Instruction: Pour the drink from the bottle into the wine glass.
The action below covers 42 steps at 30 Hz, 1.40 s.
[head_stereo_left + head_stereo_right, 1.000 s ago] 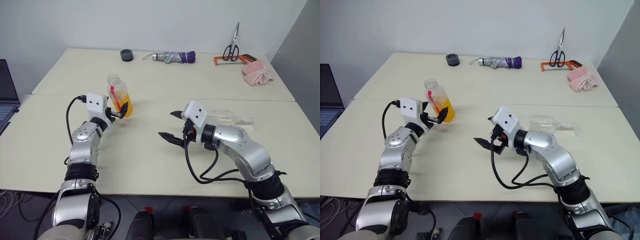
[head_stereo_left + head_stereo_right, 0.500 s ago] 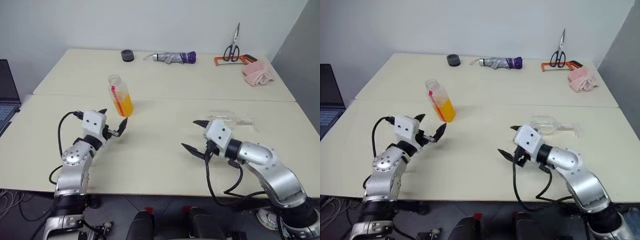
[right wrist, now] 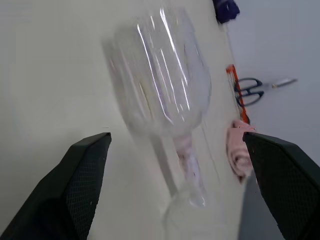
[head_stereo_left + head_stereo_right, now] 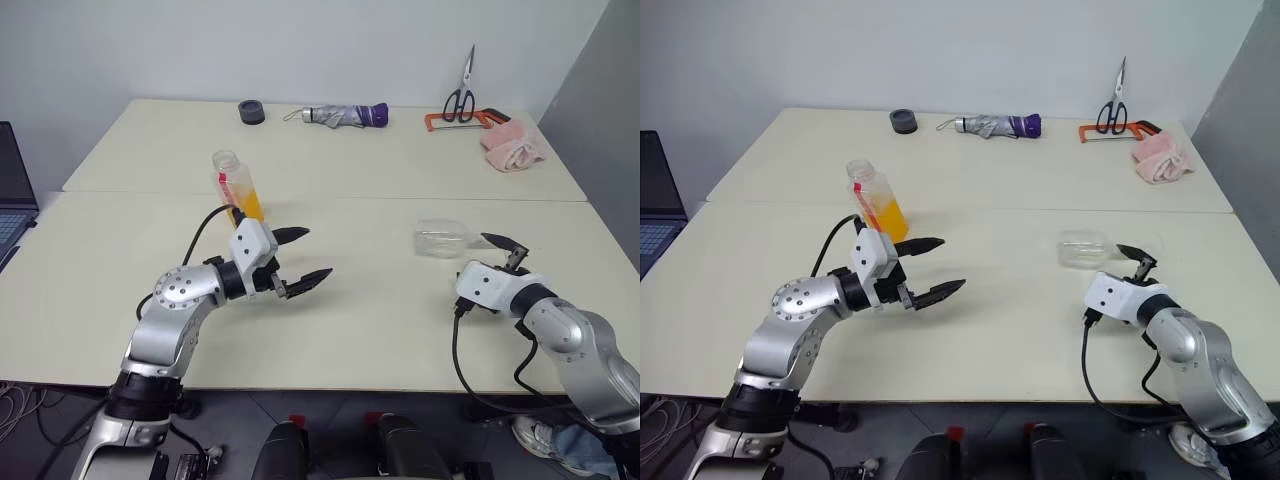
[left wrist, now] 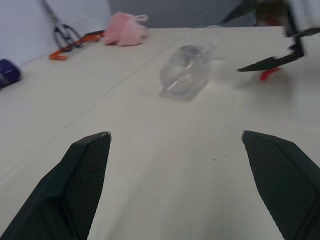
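Observation:
The bottle (image 4: 237, 187) stands upright left of the table's centre, held by nothing, with the orange drink (image 4: 249, 207) filling its lower part. The wine glass (image 4: 443, 240) lies on its side at the right, bowl toward the centre and stem pointing right. My left gripper (image 4: 305, 257) hovers open just right of the bottle and nearer to me, pointing toward the glass (image 5: 184, 75). My right gripper (image 3: 176, 135) is open with nothing between its fingers. It sits close to the glass's stem (image 3: 186, 162), on my side of it.
Along the far edge lie a black tape roll (image 4: 252, 110), a folded umbrella (image 4: 345, 114), scissors (image 4: 462, 92), an orange saw (image 4: 450, 121) and a pink cloth (image 4: 512, 147). A laptop (image 4: 10, 195) sits at the left edge.
My left gripper drew back from the bottle and swung right toward the table's centre. The right gripper moved right to the glass's stem. The bottle stayed upright.

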Motion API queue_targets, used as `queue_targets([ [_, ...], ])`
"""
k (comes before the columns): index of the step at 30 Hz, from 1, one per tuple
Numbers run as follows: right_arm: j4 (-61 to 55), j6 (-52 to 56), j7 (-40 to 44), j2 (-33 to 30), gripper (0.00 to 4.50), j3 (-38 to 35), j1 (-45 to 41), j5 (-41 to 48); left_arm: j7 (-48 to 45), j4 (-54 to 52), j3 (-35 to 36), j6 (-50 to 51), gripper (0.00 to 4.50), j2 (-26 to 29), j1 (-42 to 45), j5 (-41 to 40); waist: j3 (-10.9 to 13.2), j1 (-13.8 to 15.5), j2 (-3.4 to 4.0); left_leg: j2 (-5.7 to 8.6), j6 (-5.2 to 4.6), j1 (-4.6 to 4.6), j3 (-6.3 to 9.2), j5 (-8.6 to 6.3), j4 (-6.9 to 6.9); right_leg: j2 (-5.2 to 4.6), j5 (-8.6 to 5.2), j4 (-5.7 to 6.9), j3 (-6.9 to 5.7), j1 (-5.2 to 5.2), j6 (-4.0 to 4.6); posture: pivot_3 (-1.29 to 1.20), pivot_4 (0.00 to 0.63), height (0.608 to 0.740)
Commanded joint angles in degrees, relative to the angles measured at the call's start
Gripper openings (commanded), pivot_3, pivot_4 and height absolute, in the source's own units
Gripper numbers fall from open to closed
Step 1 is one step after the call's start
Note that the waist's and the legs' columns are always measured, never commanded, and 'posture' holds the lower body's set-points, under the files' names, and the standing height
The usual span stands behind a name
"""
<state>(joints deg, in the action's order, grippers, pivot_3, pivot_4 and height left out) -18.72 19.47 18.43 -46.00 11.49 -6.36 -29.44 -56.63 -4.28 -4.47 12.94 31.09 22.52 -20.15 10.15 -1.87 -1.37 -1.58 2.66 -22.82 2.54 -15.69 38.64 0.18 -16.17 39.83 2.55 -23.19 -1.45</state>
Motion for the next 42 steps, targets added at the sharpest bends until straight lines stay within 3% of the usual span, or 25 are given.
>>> queue_targets([
  [1, 5.4, -2.16, -4.45, 1.33, 4.5, 0.6, -3.61, -5.56, -5.37, 0.31, -2.32, 0.35, 4.49, 0.13, 2.32, -1.42, 0.0, -0.04, 0.0, -0.01, 0.0, 0.01, -0.03, 0.0, 0.0, 0.0, 0.01, 0.0, 0.03, 0.0, 0.02, 0.0, 0.15, 0.74],
  [15, 27.23, -10.69, -12.22, 4.13, 4.5, 2.76, -12.71, -12.26, -10.12, 3.3, -4.63, 0.94, 4.49, -1.69, 6.59, -0.6, 0.01, 0.0, 0.0, 0.0, -0.01, -0.02, -0.04, 0.0, -0.01, 0.0, 0.03, -0.02, 0.05, -0.02, 0.09, 0.0, 0.15, 0.74],
  [19, 31.27, -12.45, -14.32, 5.28, 3.56, 3.53, -14.75, -13.08, -9.85, 3.67, -4.44, 0.84, 4.5, -1.82, 6.34, -0.39, 0.01, 0.03, 0.0, 0.0, -0.01, -0.03, -0.04, 0.0, 0.0, -0.01, 0.03, -0.01, 0.06, -0.02, 0.09, 0.0, 0.15, 0.74],
  [28, 40.98, -16.02, -18.4, 7.54, 0.26, 5.55, -20.5, -14.79, -8.97, 4.11, -3.95, 0.63, 4.5, -1.92, 5.56, 0.17, 0.0, -0.14, -0.02, -0.01, -0.01, 0.01, -0.08, 0.0, 0.01, 0.0, 0.04, 0.02, 0.11, -0.02, 0.09, 0.0, 0.15, 0.74],
  [32, 39.68, -16.77, -19.4, 7.71, 0.13, 4.39, -20.13, -14.13, -7.46, 3.85, -2.78, 1.31, 4.5, -1.49, 4.43, -0.09, 0.0, -0.12, -0.01, -0.02, -0.01, 0.01, -0.08, 0.0, 0.04, 0.0, 0.04, 0.04, 0.11, -0.01, 0.09, 0.0, 0.15, 0.74],
  [35, 30.58, -16.95, -19.47, 9.67, 0.13, 0.55, -19.01, -10.15, -4.59, 3.15, 0.16, 3.5, 4.5, -0.62, 2.15, -1.17, 0.01, -0.35, 0.0, -0.02, -0.01, 0.0, -0.08, 0.0, 0.03, 0.0, 0.03, 0.06, 0.14, -0.04, 0.09, 0.0, 0.15, 0.74],
  [38, 24.6, -19.1, -17.71, 15.65, 0.13, -1.56, -18.84, -2.5, -2.36, 1.41, 3.23, 6.29, 4.5, 0.47, -0.58, -2.63, 0.01, -1.01, 0.02, -0.08, -0.01, 0.0, -0.03, 0.0, -0.03, 0.03, 0.01, 0.1, 0.13, -0.09, 0.14, 0.0, 0.15, 0.74],
  [42, 24.88, -21.51, -14.1, 26.23, 0.13, -2.76, -20.39, 9.39, 0.1, -1.17, 6.36, 9.29, 4.5, 1.71, -3.11, -4.13, 0.02, -1.07, 0.01, -0.11, -0.01, 0.01, 0.11, 0.0, -0.1, 0.05, 0.0, 0.11, 0.02, -0.07, 0.16, 0.0, 0.15, 0.74],
])
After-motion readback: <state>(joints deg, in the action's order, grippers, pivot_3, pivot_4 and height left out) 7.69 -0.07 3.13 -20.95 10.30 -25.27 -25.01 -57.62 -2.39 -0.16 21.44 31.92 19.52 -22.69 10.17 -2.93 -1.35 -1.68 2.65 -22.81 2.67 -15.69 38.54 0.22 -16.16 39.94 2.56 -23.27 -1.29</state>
